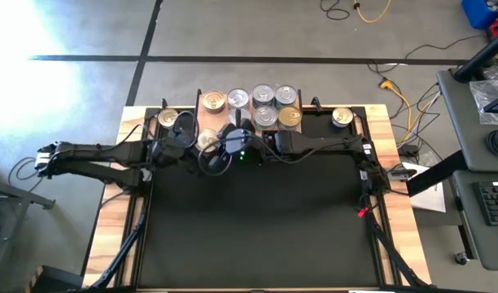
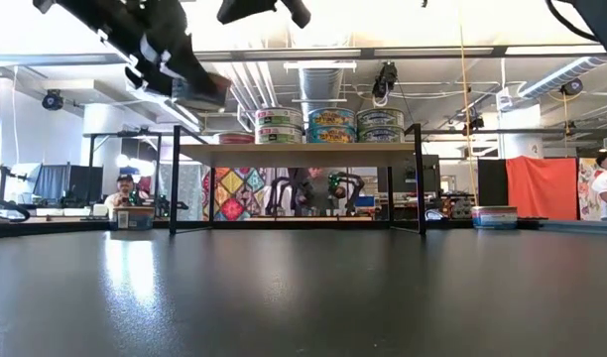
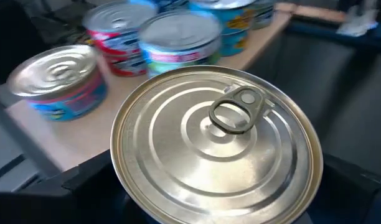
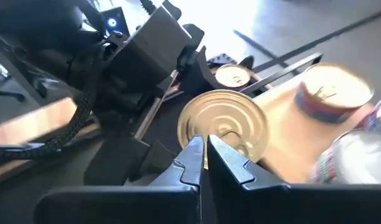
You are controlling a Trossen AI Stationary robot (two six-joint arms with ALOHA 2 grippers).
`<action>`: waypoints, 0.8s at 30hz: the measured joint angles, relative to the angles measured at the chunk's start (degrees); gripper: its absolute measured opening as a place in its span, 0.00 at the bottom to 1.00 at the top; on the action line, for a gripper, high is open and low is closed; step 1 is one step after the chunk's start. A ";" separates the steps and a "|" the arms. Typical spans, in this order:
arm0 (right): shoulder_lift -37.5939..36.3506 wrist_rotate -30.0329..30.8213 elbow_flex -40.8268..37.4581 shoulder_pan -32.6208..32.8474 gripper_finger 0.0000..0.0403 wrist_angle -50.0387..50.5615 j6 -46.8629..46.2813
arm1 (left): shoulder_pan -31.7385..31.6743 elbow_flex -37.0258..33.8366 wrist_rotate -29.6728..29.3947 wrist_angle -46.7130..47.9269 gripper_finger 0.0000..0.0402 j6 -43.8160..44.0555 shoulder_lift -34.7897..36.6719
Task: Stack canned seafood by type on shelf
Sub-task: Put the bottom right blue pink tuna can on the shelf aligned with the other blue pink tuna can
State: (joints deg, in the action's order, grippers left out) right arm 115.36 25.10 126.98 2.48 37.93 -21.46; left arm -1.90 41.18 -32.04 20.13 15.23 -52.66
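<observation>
My left gripper (image 1: 205, 140) (image 3: 216, 193) is shut on a tin with a silver ring-pull lid (image 3: 215, 146), just in front of the shelf's left part. The shelf (image 1: 205, 120) (image 2: 299, 154) is a light-wood board on black legs. It carries several tins, silver-lidded (image 1: 264, 96) and gold-lidded (image 1: 214, 102), some stacked two high (image 2: 331, 125). My right gripper (image 1: 224, 140) (image 4: 206, 152) is shut and points at the held tin (image 4: 223, 124) from the right. Single tins rest on the table left (image 1: 168, 120) and right (image 1: 342, 117) of the shelf. My left gripper pinches the tin by its side wall (image 3: 125, 186), one dark finger (image 3: 84, 186) on each opposite side below the rim. The lid faces up. The tin is lifted clear of the table. My right gripper's fingertips (image 4: 193, 149) lie just over the lid's edge; whether they touch, I cannot tell.
Both arms meet close together at the shelf's left front corner. The black mat (image 1: 257, 220) stretches toward the near edge. Wooden planks (image 1: 111, 187) border the table. A black frame rail (image 1: 363, 163) runs along the right side. People and room clutter show beyond the table.
</observation>
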 joint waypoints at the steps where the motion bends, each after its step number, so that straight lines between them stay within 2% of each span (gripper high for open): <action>1: 0.01 0.00 0.00 -0.39 0.03 -0.05 1.19 | -1.16 0.01 0.08 0.31 0.92 -0.48 -0.13; 4: 0.01 -0.05 -0.12 -1.66 0.03 -0.18 6.77 | -5.03 -0.36 2.12 -0.24 0.92 -1.82 -0.14; 8: 0.05 -1.22 -0.80 -3.66 0.03 -0.02 14.66 | -10.07 -0.84 8.22 -0.65 0.92 -2.97 -0.14; 13: 0.05 -10.10 -1.79 -7.25 0.03 -1.35 18.16 | -15.10 -0.84 11.01 -2.69 0.92 -3.88 -0.14; 17: 0.05 -12.56 -4.05 -10.08 0.03 -4.87 21.53 | -18.68 -0.77 13.05 -4.63 0.92 -0.65 -1.45; 22: 0.06 -21.61 -6.00 -13.90 0.03 -9.76 22.33 | -19.75 -1.15 13.13 -6.96 0.92 2.44 -4.43; 24: 0.50 -22.56 -6.16 -15.00 0.03 -10.49 23.56 | -19.75 -1.19 13.13 -7.58 0.92 3.57 -6.07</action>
State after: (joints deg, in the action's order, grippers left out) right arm 115.86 2.55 120.81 -12.52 27.44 2.10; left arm -21.65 39.99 -18.92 12.55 18.80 -58.72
